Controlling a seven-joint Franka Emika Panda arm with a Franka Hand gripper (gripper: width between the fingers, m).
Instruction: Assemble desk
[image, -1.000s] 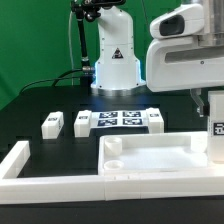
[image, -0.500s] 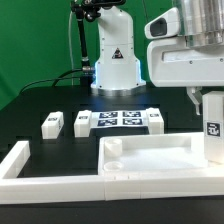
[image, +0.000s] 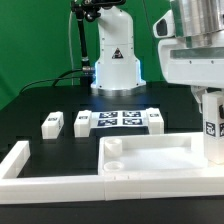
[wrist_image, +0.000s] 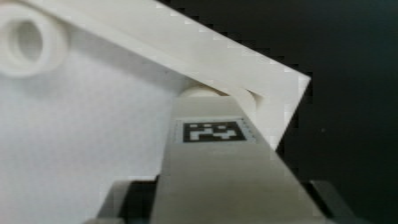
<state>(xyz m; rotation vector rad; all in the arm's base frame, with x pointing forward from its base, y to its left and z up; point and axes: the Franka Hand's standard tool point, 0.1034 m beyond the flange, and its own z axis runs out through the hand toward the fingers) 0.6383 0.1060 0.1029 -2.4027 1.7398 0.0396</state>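
Desk top lies on the black table, inside the white fence bars. The end effector is clenched on one tagged leg, upright at the top's corner on the exterior view's right. Whether the leg sits in the socket, I cannot tell.

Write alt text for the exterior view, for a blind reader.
The arm holds a leg upright at the corner of the desk top on the exterior view's right. Behind, three loose legs flank the marker board; white fence bars border the front and left.
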